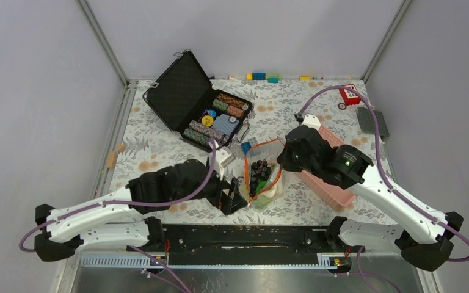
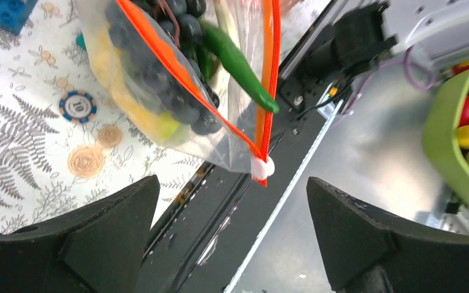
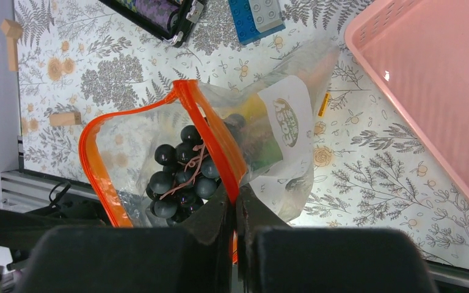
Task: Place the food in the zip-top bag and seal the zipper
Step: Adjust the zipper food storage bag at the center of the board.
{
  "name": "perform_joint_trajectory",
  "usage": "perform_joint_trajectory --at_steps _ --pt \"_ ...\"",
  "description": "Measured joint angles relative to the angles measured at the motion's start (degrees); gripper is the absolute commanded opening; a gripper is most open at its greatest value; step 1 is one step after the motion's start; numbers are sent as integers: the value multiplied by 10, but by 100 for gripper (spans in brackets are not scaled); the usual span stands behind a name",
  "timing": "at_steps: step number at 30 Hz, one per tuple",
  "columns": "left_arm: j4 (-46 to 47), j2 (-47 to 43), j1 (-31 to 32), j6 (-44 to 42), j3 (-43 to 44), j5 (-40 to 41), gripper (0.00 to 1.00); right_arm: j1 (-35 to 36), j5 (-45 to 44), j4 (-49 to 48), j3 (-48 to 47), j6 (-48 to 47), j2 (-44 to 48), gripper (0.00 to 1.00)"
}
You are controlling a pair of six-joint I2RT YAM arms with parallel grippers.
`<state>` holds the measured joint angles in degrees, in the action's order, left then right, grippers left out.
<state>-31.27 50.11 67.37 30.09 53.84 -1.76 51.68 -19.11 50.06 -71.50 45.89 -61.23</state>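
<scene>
Top external view: zip-top bag [image 1: 261,176] sits on the bench [image 1: 159,137] near its front edge, between the two arms and just beside the pink basket [image 1: 330,186]. An open black case [image 1: 198,104] of poker chips lies behind it.

Right wrist view: right fingers [image 3: 220,217] are pressed tight together on the zipper [image 3: 210,131], pinching one orange-red strip of the mouth. The other strip curves away to the side, so the mouth gapes. Food is inside: a dark bunch of round berries [image 3: 180,177] under the opening, with more pieces behind the white green-printed label [image 3: 286,119], too blurred by plastic to name. A blue brick [image 3: 253,18] lies on the bench beyond the bag.

Left wrist view: left fingers [image 2: 113,235] are spread wide with nothing between them. The bag's corner hangs just ahead of them, over the black rail at the bench edge. The white slider [image 2: 261,166] sits at the very end of the strip, at that corner. A green pod [image 2: 238,64] and a yellow piece [image 2: 122,82] show through the plastic. One poker chip [image 2: 76,105] lies loose on the bench beside the bag.
</scene>
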Motion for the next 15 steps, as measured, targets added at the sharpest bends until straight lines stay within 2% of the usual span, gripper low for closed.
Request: perform_joint_trajectory --at_steps 4,11,13,15 --pt "-25 30 61 4 0 63 82 0 -7 0 -2 5 -6 0" --pt "-15 101 85 8 0 79 75 0 -14 0 -3 13 -9 0" --pt "-11 116 87 7 2 81 70 0 -14 0 -3 16 -9 0" --pt "-11 131 87 6 9 85 60 0 -14 0 -3 19 -8 0"
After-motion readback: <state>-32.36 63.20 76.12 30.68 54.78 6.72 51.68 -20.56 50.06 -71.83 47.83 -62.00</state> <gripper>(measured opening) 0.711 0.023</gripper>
